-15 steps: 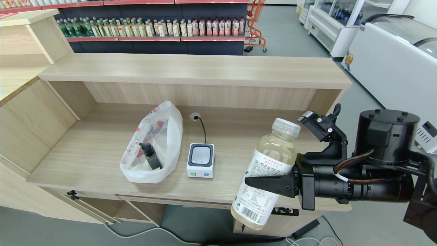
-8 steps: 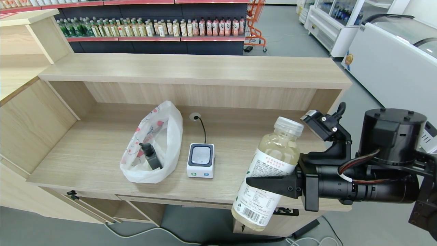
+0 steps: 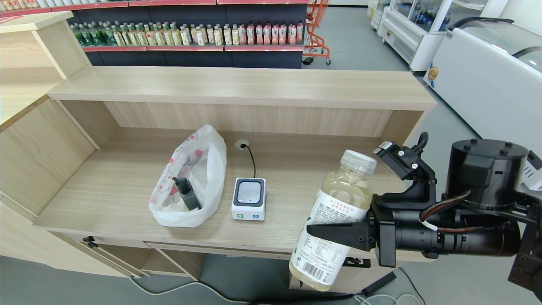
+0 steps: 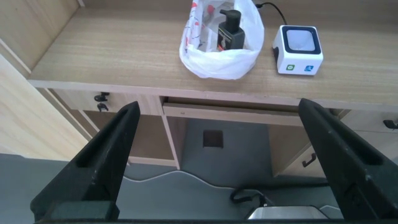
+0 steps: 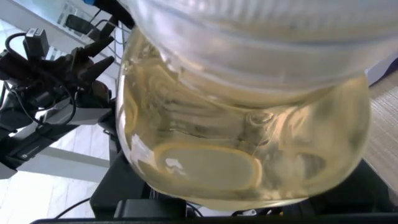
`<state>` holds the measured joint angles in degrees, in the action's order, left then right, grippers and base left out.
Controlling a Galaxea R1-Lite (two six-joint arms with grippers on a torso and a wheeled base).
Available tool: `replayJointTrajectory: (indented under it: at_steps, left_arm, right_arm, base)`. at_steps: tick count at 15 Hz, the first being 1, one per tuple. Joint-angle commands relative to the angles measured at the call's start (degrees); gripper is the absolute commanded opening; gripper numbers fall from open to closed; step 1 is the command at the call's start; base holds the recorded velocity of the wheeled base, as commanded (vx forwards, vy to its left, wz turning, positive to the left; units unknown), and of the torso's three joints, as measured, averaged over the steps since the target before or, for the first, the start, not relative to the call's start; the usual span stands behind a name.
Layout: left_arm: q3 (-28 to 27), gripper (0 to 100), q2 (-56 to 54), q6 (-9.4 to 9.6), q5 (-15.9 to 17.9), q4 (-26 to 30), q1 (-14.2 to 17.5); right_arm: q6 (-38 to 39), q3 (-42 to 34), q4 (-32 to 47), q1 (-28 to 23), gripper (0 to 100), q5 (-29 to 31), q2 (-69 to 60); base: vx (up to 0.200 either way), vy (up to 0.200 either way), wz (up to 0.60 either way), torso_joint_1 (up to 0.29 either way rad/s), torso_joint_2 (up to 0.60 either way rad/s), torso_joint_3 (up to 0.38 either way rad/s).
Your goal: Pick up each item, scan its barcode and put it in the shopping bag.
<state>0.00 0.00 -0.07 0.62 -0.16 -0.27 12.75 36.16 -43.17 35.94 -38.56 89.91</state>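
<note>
My right gripper (image 3: pixel 338 228) is shut on a clear bottle of pale yellow drink (image 3: pixel 332 220) with a white cap and white label, held tilted over the counter's front right edge; its barcode faces up toward my head camera. Up close, the right wrist view shows the bottle (image 5: pixel 249 124). The white barcode scanner (image 3: pixel 249 198) sits mid-counter, left of the bottle. A white shopping bag with red print (image 3: pixel 190 178) lies open left of the scanner, holding a dark pump bottle (image 3: pixel 185 193). My left gripper (image 4: pixel 217 162) hangs open in front of the counter, looking at the bag (image 4: pixel 217 37) and scanner (image 4: pixel 300 48).
The wooden counter (image 3: pixel 118 186) has a raised back ledge and side walls. The scanner's black cable (image 3: pixel 250 159) runs to a hole at the back. Drawers (image 4: pixel 217 115) sit under the counter. Store shelves of drinks (image 3: pixel 190 34) and freezers (image 3: pixel 487 67) stand behind.
My right arm with the bottle has drifted slightly down and to the right. Bag and scanner have not moved.
</note>
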Motion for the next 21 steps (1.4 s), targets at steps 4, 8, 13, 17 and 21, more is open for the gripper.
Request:
replayJointTrajectory:
  at_steps: [4,8,13,17,21]
  left_arm:
    - [0.0,100,0.1,-0.01,0.0,0.0,0.0]
    - [0.0,100,0.1,-0.01,0.0,0.0,0.0]
    - [0.0,100,0.1,-0.01,0.0,0.0,0.0]
    - [0.0,100,0.1,-0.01,0.0,0.0,0.0]
    - [0.0,100,0.1,-0.01,0.0,0.0,0.0]
  right_arm:
    - [-0.1,0.1,-0.1,0.3,0,0.0,-0.2]
    - [-16.8,0.8,-0.2,-1.6,0,6.9,0.3]
    - [-45.7,1.2,-4.9,-2.4,0,29.2,0.0]
    - [-61.2,1.2,-8.2,-1.3,0,34.7,0.0]
    - [-71.3,0.5,-12.4,-1.0,0,35.4,1.5]
  base:
    - [0.000,0.000,0.00,0.000,0.00,0.000]
    - [0.000,0.000,0.00,0.000,0.00,0.000]
    - [0.000,0.000,0.00,0.000,0.00,0.000]
    - [0.000,0.000,0.00,0.000,0.00,0.000]
    - [0.000,0.000,0.00,0.000,0.00,0.000]
